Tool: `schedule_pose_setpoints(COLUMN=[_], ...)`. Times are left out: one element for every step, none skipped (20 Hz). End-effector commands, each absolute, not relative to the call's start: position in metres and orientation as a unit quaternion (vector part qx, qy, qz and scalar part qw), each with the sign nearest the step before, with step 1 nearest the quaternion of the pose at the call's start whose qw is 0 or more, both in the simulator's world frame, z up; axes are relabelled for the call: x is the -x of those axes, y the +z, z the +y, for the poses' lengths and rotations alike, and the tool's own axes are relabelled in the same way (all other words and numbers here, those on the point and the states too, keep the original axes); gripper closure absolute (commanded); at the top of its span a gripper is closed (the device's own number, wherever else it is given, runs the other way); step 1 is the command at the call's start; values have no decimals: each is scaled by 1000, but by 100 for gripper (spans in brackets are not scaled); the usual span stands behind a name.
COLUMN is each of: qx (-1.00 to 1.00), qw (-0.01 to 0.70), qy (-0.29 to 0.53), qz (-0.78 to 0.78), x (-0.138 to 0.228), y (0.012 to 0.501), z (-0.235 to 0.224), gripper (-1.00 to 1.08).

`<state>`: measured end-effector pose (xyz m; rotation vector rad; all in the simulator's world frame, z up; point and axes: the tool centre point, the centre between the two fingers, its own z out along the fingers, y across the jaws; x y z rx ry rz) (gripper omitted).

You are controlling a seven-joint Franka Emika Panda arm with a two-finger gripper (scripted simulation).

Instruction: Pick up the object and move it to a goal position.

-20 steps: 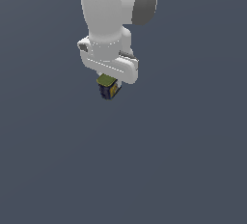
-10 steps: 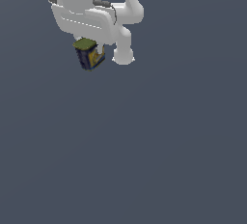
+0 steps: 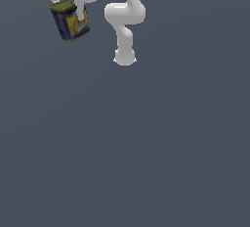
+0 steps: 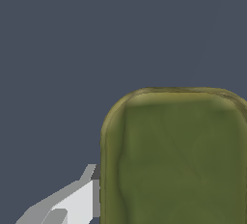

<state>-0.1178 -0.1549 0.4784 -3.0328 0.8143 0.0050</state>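
The object is a small tin can (image 3: 70,21) with an olive-green top, dark blue sides and a yellow label. It hangs tilted in the air at the upper part of the exterior view's left. My gripper (image 3: 74,11) is shut on the can from above; one white finger (image 3: 80,11) lies across its label. In the wrist view the can's olive-green top (image 4: 178,160) fills much of the picture, with one white finger (image 4: 77,201) against its side. No goal marker shows.
The arm's white links and base (image 3: 124,57) stand at the upper middle of the exterior view. A plain dark grey surface (image 3: 146,147) lies below.
My gripper has carried the can up and toward the exterior view's left, and it appears larger now. The arm's links have swung into view behind it.
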Motion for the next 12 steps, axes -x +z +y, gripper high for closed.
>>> schedule_pose_setpoints(qx=[966, 966, 966, 966, 966, 966, 966, 966, 966, 966, 966, 966], qw=[1, 1, 0, 0, 0, 0, 0, 0, 0, 0, 0, 0], qy=[0, 0, 0, 0, 0, 0, 0, 0, 0, 0, 0, 0], qz=[259, 259, 259, 259, 259, 259, 258, 258, 258, 258, 258, 258], x=[123, 125, 126, 127, 128, 129, 129, 129, 129, 129, 129, 129], y=[494, 499, 503, 506, 509, 512, 514, 515, 516, 516, 516, 516], z=[-163, -166, -168, -170, -172, -173, -174, -175, -175, -176, -176, -176], gripper=[108, 108, 108, 108, 108, 108, 108, 108, 108, 108, 108, 108])
